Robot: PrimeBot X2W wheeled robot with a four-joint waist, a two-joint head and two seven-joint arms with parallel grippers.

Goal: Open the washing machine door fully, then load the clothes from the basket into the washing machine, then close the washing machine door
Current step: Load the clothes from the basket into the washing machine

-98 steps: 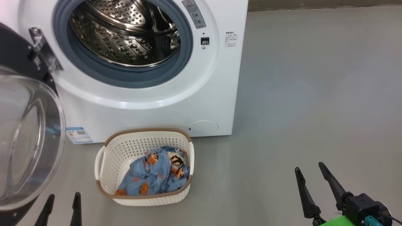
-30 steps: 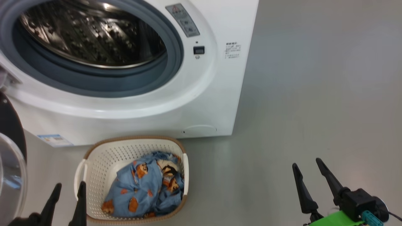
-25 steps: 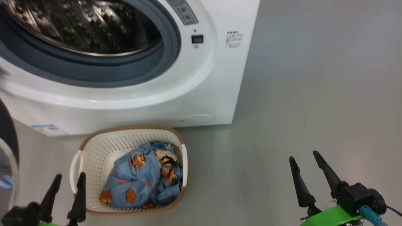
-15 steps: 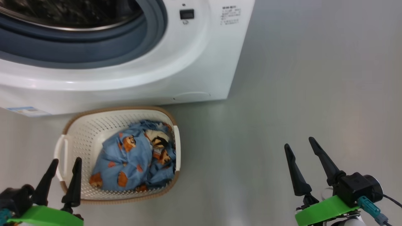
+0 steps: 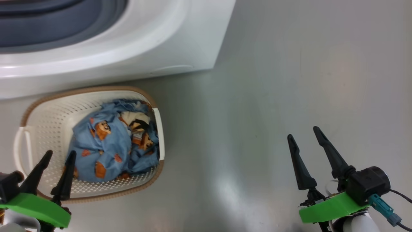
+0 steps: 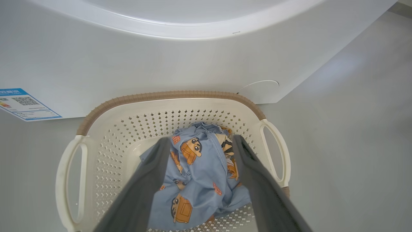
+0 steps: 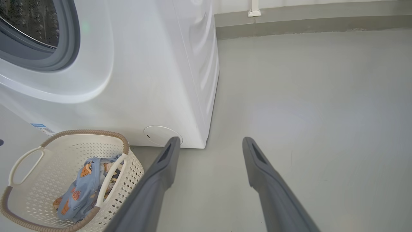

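Left hand hovers spread above the basket, lined up to grab the clothes; right hand idles spread.

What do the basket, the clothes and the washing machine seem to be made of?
The basket looks like moulded plastic, matte cream: punched holes, brown woven-look rim. The clothes are soft printed fabric, perhaps cotton: they fold and crease. The washing machine has a smooth white shell, painted metal or plastic, unclear which.
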